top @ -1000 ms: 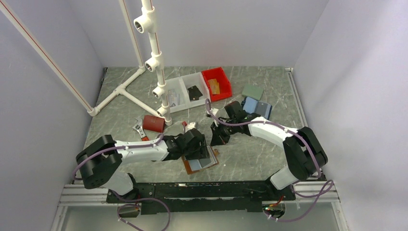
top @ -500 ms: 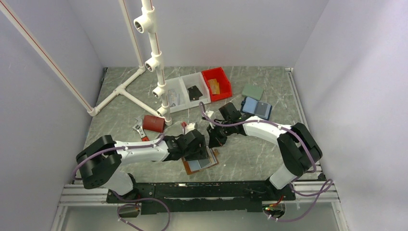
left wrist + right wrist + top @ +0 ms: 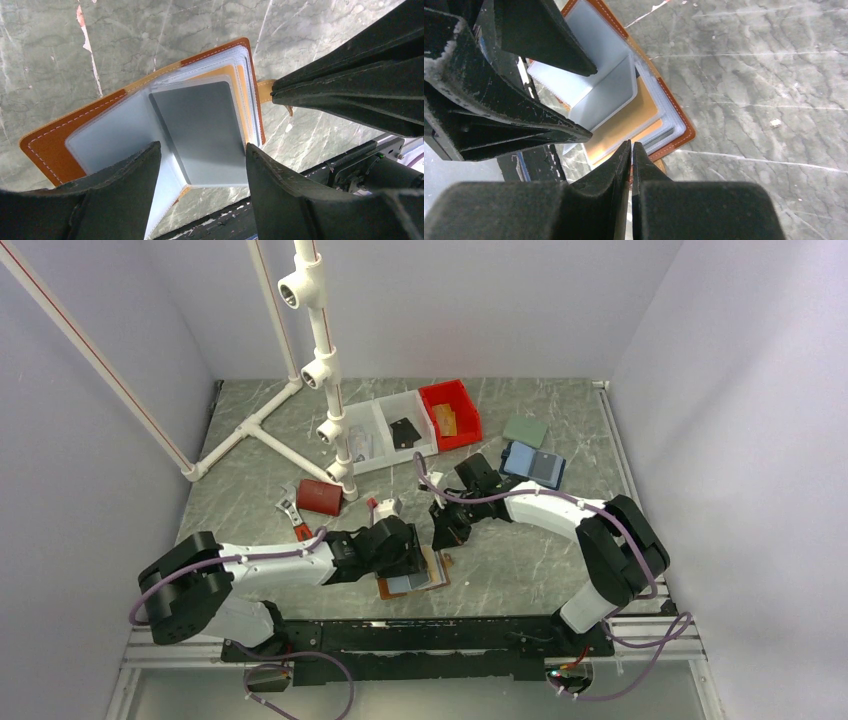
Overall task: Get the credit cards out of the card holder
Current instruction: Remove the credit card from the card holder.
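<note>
The left arm stretches low toward the centre, the left gripper (image 3: 400, 546) pointing down with its fingers (image 3: 125, 190) spread apart. The right arm folds inward, the right gripper (image 3: 446, 530) tilted down, its fingers pressed together just beside the left one.

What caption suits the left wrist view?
Left gripper, open, poised over the unfolded brown card holder on the marbled table.

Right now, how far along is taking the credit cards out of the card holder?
Done: the card holder lies open. In hand: the open left tool straddles a grey card in its sleeve; the shut right tool is at the holder's tab. Left: that card, and any behind it, must come out.
</note>
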Tool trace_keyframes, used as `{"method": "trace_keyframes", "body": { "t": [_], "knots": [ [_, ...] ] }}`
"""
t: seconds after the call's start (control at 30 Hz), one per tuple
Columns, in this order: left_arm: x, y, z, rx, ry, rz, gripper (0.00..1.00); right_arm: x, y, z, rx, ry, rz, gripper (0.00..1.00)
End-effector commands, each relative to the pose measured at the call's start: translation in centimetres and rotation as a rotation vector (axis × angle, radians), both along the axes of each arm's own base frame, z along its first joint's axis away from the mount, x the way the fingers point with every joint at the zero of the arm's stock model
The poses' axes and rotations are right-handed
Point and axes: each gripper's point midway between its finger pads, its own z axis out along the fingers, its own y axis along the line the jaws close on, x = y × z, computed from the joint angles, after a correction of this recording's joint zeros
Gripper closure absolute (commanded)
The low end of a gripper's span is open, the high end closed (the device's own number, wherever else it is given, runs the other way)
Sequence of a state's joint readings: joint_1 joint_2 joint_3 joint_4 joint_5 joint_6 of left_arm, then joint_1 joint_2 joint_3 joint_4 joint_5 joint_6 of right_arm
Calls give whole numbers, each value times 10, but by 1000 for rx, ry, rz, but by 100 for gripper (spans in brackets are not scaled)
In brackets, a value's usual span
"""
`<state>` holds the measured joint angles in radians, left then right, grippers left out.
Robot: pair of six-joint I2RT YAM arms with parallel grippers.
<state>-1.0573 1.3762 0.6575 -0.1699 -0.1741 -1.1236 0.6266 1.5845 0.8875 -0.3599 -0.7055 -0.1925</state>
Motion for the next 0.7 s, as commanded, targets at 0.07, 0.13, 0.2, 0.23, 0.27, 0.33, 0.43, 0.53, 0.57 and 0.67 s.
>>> {"method": "trace_keyframes", "body": {
  "t": [0.07, 0.13, 0.2, 0.23, 0.27, 0.33, 0.43, 0.53, 0.57, 0.67],
  "knots": [
    [3, -4, 11, -76, -48, 11, 33, -4, 15, 12, 46, -10, 66, 92],
    [3, -4, 13, -90, -55, 12, 33, -6, 16, 10, 42, -6, 72, 92],
    [3, -4, 15, -104, -64, 14, 34, -8, 17, 8, 37, -2, 75, 92],
    [4, -3, 16, -111, -70, 14, 34, -9, 18, 8, 36, 1, 78, 92],
    [3, -3, 16, -117, -72, 12, 34, -10, 19, 7, 36, 5, 81, 92],
    [3, -3, 18, -136, -82, 9, 34, -12, 21, 7, 38, 16, 87, 92],
    [2, -2, 19, -148, -89, 5, 34, -14, 26, 6, 32, 25, 104, 93],
    [1, -5, 23, -173, -100, -6, 34, -18, 32, 5, 37, 51, 125, 93],
    [1, -7, 24, -183, -103, -13, 34, -20, 34, 5, 37, 59, 132, 93],
    [-1, -9, 27, -212, -114, -30, 32, -24, 38, 3, 38, 84, 146, 93]
  ]
}}
